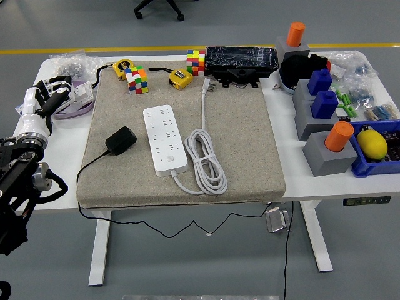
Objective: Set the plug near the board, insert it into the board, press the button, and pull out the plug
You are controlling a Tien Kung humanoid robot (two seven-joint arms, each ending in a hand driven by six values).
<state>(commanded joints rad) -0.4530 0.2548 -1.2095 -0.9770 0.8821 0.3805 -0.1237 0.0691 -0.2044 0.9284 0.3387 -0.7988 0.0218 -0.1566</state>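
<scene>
A black plug point(120, 140) with a thin black cable lies on the grey mat point(250, 150), left of the white power strip point(165, 139). The strip's round button point(169, 159) is near its front end. Its white cord point(206, 159) lies coiled to the right. My left hand point(45, 100) is white, over the table's left edge, well left of the plug; its fingers are relaxed and hold nothing. My right arm is out of view.
Two Rubik's cubes point(135, 79), two yellow tape measures point(180, 77) and a black box point(241, 60) line the mat's far edge. Grey blocks with orange and blue pegs point(325, 119) and a blue bin point(381, 150) stand at the right. A purple tray with white things in it lies beside my left hand.
</scene>
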